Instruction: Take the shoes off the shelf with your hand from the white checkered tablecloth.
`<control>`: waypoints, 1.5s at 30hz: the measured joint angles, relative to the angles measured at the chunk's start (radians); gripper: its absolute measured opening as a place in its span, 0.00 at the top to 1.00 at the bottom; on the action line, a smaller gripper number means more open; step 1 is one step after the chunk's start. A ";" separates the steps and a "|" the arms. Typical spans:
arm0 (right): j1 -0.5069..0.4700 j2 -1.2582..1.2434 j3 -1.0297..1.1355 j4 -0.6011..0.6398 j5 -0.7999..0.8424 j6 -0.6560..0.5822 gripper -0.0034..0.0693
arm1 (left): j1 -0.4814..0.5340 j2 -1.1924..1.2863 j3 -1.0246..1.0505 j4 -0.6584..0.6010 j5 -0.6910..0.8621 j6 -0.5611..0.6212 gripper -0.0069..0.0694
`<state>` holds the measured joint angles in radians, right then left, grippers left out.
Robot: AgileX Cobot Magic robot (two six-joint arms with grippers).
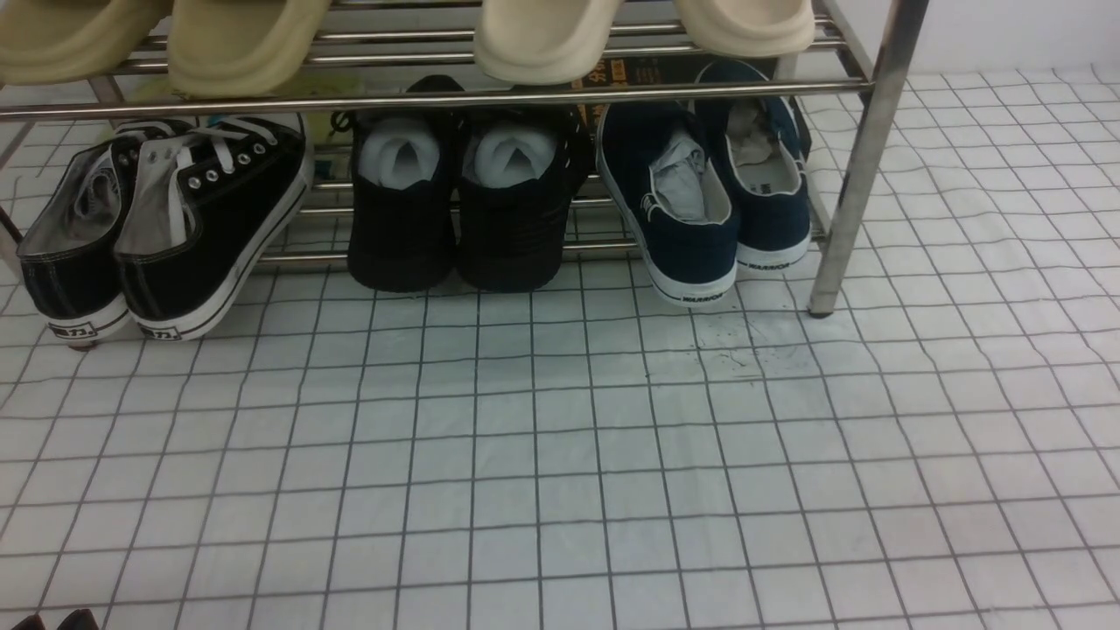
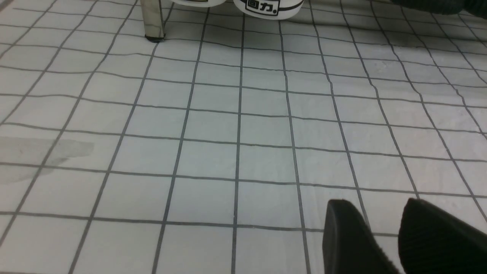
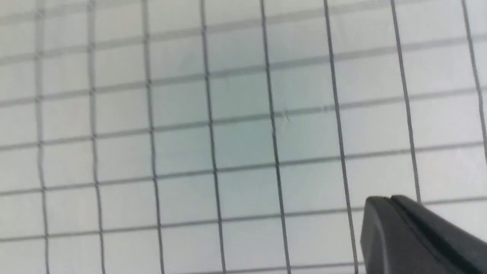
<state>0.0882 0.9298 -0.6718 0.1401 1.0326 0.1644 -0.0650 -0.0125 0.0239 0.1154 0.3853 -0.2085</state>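
Observation:
The navy blue shoes [image 1: 710,197] sit side by side at the right end of the shelf's [image 1: 862,166] bottom tier, heels toward me, with "WARRIOR" on the heels. The white checkered tablecloth [image 1: 560,455] lies under and in front of the shelf. Only my left gripper's dark tips [image 1: 52,622] show, at the bottom left corner of the front view, far from the shoes. In the left wrist view my left gripper [image 2: 378,205] is open and empty over the cloth. My right gripper [image 3: 390,201] is out of the front view. In the right wrist view it is shut and empty above bare cloth.
Black lace-up sneakers [image 1: 166,219] stand at the left of the bottom tier, and all-black shoes stuffed with white paper [image 1: 464,201] in the middle. Beige slippers [image 1: 245,39] lie on the tier above. The left wrist view shows a shelf leg [image 2: 152,21] and the sneakers' white heels [image 2: 268,7].

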 joint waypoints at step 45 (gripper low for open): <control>0.475 1.197 -1.286 -0.259 -0.160 -0.098 0.35 | 0.000 0.000 0.000 0.002 0.000 0.000 0.60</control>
<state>0.5629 2.1270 -1.9582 -0.1188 0.8724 0.0668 -0.0650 -0.0125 0.0239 0.1172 0.3853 -0.2085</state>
